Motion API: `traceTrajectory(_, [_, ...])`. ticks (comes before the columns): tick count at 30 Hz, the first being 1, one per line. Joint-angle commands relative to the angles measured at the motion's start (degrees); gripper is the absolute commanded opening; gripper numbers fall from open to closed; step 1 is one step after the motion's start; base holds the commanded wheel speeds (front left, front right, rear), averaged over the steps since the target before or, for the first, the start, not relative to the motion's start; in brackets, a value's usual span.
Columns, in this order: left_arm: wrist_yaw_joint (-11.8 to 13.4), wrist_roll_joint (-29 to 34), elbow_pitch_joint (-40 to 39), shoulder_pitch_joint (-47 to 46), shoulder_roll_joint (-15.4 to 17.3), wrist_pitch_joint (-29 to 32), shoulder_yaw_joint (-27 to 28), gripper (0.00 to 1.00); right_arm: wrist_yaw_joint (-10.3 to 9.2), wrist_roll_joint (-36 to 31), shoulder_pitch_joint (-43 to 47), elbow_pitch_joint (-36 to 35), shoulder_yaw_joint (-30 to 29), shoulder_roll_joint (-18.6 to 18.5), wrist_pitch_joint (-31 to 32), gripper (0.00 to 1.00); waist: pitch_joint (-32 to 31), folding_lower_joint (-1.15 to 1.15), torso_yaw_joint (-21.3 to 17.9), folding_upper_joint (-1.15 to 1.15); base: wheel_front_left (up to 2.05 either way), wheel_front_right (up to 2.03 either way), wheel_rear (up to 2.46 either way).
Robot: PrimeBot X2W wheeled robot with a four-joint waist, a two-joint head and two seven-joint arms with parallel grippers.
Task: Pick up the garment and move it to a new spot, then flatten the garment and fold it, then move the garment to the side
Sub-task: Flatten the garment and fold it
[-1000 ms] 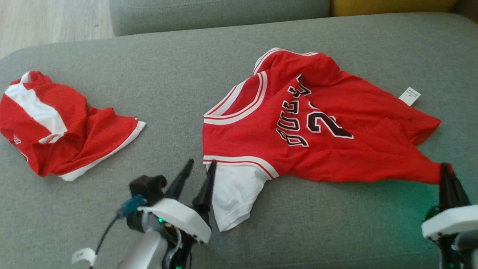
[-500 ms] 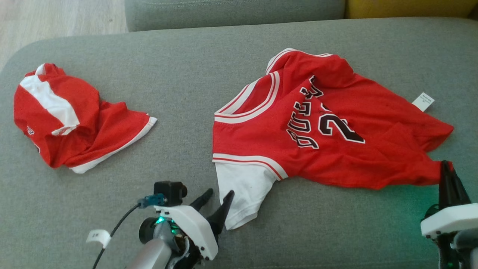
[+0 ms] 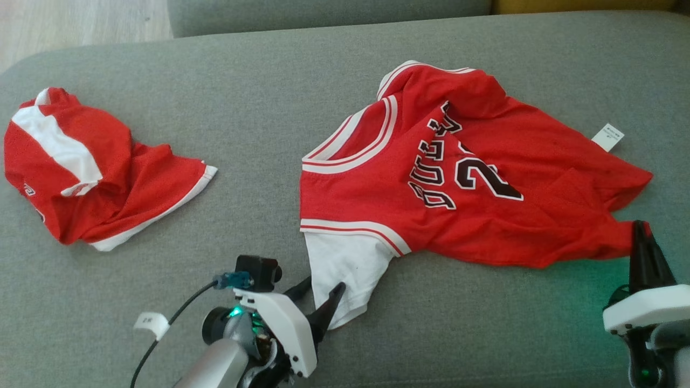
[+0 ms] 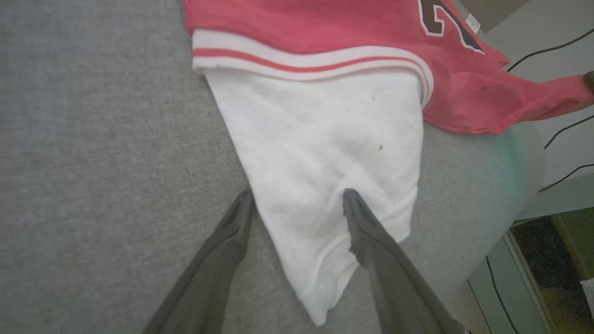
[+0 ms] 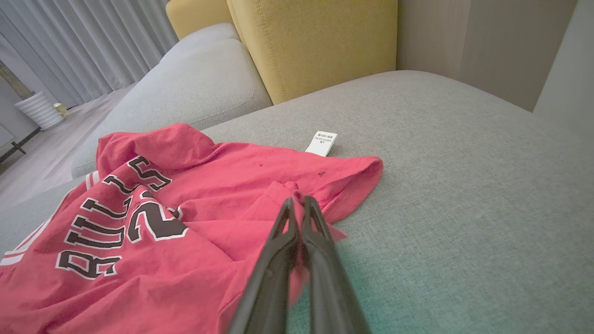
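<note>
The garment (image 3: 458,178) is a red jersey with dark lettering, lying crumpled and spread on the grey sofa seat (image 3: 242,108). Its white sleeve (image 3: 345,264) points toward me. My left gripper (image 3: 323,288) is open at the sleeve's lower end. In the left wrist view the left gripper (image 4: 297,195) has one finger on the seat beside the white sleeve (image 4: 325,148) and the other over the cloth. My right gripper (image 3: 640,229) is shut on the garment's red hem corner. The right wrist view shows the right gripper (image 5: 297,204) pinching the garment (image 5: 162,222).
A second red and white garment (image 3: 91,172) lies bunched at the seat's left. A white label (image 3: 607,137) sticks out of the jersey's far right edge. A yellow cushion (image 5: 315,41) and a grey backrest (image 5: 195,79) stand behind. The seat's near edge is close below the sleeve.
My left gripper has drawn back from the sleeve's shoulder seam to its lower end, still open. The right gripper holds the hem as before. The camera has shifted slightly.
</note>
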Motion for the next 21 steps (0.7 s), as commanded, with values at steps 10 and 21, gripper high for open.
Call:
traceTrajectory(10, [0.2, -2.3, -0.8, -3.7, -0.1, -3.8, 3.8, 0.0, -0.05, 0.6, -3.1, -2.9, 2.7, -2.6, -1.4, 0.0, 0.4, 0.0, 0.4, 0.0, 0.0, 0.0, 0.0])
traceTrajectory(21, [-2.2, -13.3, -11.9, -8.0, -0.3, -11.7, 13.4, 0.0, -0.05, 0.2, -10.1, -4.0, 7.1, -9.1, -2.8, 0.0, -3.7, 0.0, 1.8, 0.0, 0.0, 0.0, 0.0])
